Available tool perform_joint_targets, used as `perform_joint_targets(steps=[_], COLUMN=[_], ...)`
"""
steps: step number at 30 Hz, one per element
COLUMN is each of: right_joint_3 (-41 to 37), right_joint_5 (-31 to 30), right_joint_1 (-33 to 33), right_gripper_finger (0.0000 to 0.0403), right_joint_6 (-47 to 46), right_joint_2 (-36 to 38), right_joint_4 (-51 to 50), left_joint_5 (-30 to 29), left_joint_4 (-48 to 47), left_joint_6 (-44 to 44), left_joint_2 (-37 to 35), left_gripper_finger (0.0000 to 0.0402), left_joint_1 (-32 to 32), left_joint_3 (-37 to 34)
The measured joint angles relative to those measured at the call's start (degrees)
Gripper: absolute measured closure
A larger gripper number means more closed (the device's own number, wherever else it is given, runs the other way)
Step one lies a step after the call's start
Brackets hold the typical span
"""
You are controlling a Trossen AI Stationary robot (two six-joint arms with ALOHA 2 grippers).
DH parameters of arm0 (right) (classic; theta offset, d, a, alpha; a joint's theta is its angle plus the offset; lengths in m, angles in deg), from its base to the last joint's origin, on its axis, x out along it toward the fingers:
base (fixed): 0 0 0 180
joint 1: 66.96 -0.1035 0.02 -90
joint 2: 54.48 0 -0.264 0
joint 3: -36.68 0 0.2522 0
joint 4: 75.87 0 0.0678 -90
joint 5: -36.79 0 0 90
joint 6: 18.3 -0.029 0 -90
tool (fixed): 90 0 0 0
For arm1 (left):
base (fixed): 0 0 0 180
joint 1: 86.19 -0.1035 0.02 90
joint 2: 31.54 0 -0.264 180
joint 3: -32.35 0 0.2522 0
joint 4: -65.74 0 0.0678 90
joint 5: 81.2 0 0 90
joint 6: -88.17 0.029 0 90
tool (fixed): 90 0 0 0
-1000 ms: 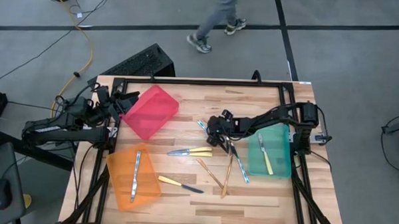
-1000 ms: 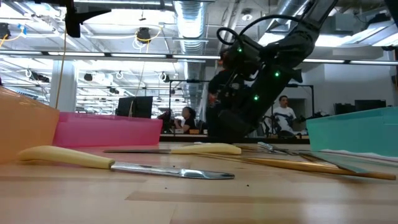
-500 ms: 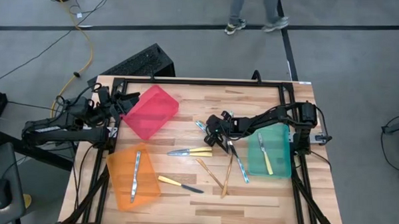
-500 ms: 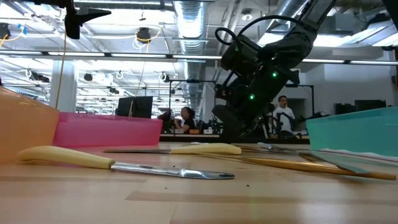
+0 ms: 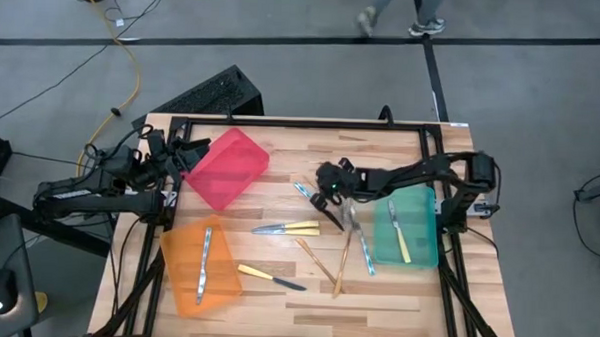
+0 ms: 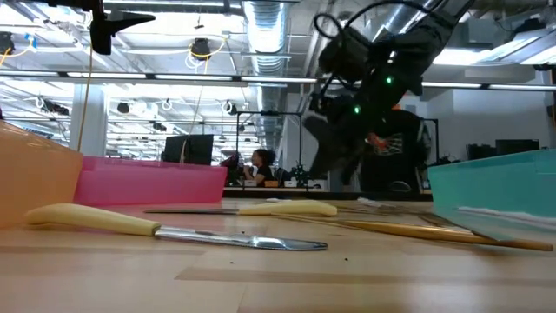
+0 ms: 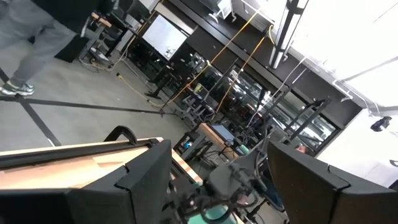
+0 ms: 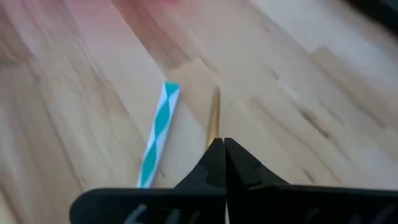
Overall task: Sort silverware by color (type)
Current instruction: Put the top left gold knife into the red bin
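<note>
1. Right gripper [image 5: 327, 194] – above the middle of the table [image 5: 276, 288], lifted clear of the wood in the low view. Its fingers [image 8: 239, 169] are pressed together on nothing; a slim gold piece [image 8: 213, 118] lies on the wood past the tips.
2. Just beside that gold piece, on the wood below the right gripper, lies a teal-and-white striped piece [image 8: 158, 134] – not touching it.
3. Loose silverware near the right gripper, toward the table's front: two yellow-handled knives side by side, two gold pieces [image 5: 315, 259] crossing each other, and a silvery-blue piece [image 5: 360, 249] next to the green bin [image 5: 422, 255].
4. Further from the right gripper, toward the front left, a third yellow-handled knife [image 5: 270, 278] lies just beside the orange bin [image 5: 176, 274].
5. Green bin holds one yellow-handled piece [image 5: 399, 232]; orange bin holds one silvery piece [image 5: 204, 263].
6. Red bin [image 5: 227, 168] stands tilted, well apart from the right gripper; contents cannot be told.
7. Left gripper [image 5: 188, 157] waits at the table's left edge, beside the red bin, fingers [image 7: 146, 180] spread, holding nothing.
</note>
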Motion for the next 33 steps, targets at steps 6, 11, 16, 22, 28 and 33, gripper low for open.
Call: perform_joint_targets(steps=[6,11,16,22,28,33], right_joint_3=[0.2,0.2,0.2,0.2,-6.9,-13.9], right_joint_5=[0.0,-0.1,-0.1,-0.1,0.7,1.3], right_joint_1=[0.0,-0.1,-0.1,-0.2,0.0,0.0], right_gripper_finger=[0.0397,0.0384,0.0332,0.0251,0.0178,0.0172], right_joint_6=[1.1,2.1,4.5,8.8,9.4,8.3], right_joint_2=[2.9,3.6,3.6,3.6,3.8,3.8], right_joint_4=[6.1,4.8,2.4,2.5,14.2,25.3], left_joint_5=[0.0,0.0,0.1,0.1,0.5,0.4], left_joint_4=[0.1,0.0,0.0,0.0,-0.1,-0.1], left_joint_6=[0.0,-0.6,-0.9,-0.9,-0.9,-0.9], left_joint_2=[0.0,0.0,0.0,0.0,0.0,0.0], left_gripper_finger=[0.0155,0.0155,0.0155,0.0155,0.0155,0.0155], left_joint_1=[0.0,0.0,0.0,0.0,0.0,0.0], left_joint_3=[0.0,0.0,0.0,0.0,0.0,0.0])
